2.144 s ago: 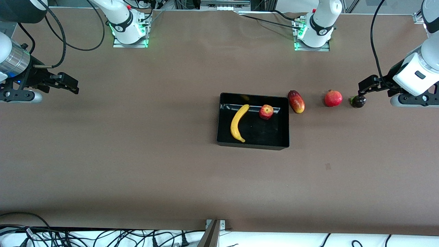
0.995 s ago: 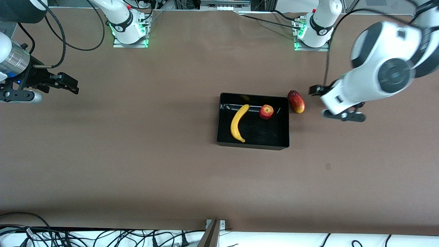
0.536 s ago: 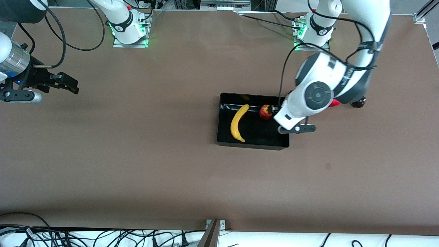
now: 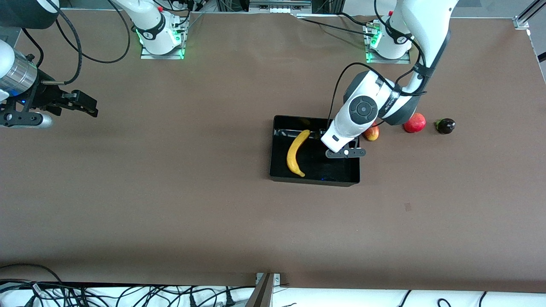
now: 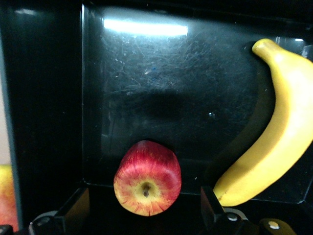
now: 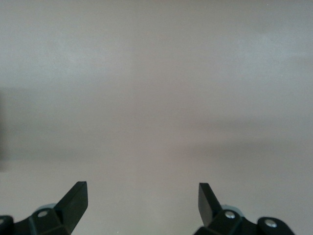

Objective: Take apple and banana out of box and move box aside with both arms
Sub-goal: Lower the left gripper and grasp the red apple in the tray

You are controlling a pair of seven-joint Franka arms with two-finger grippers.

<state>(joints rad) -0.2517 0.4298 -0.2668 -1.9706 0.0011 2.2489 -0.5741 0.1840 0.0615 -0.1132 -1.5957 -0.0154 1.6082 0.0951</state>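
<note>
The black box (image 4: 315, 182) stands on the table near the middle, toward the left arm's end. In it lies the yellow banana (image 4: 296, 154), along the wall toward the right arm's end. The left arm reaches down over the box, and its wrist hides the apple in the front view. In the left wrist view the red apple (image 5: 147, 178) rests on the box floor (image 5: 146, 88) below the fingers of my open left gripper (image 5: 142, 204), untouched, with the banana (image 5: 279, 142) beside it. My right gripper (image 4: 86, 106) waits open and empty over bare table at the right arm's end.
Outside the box, toward the left arm's end, three more fruits lie in a row: a red-yellow mango (image 4: 372, 133) partly under the left arm, a round red fruit (image 4: 415, 123) and a small dark one (image 4: 445, 125).
The left arm has swung in from its end of the table, over the row of fruits, and come down over the box above the apple. The right arm has not moved.
</note>
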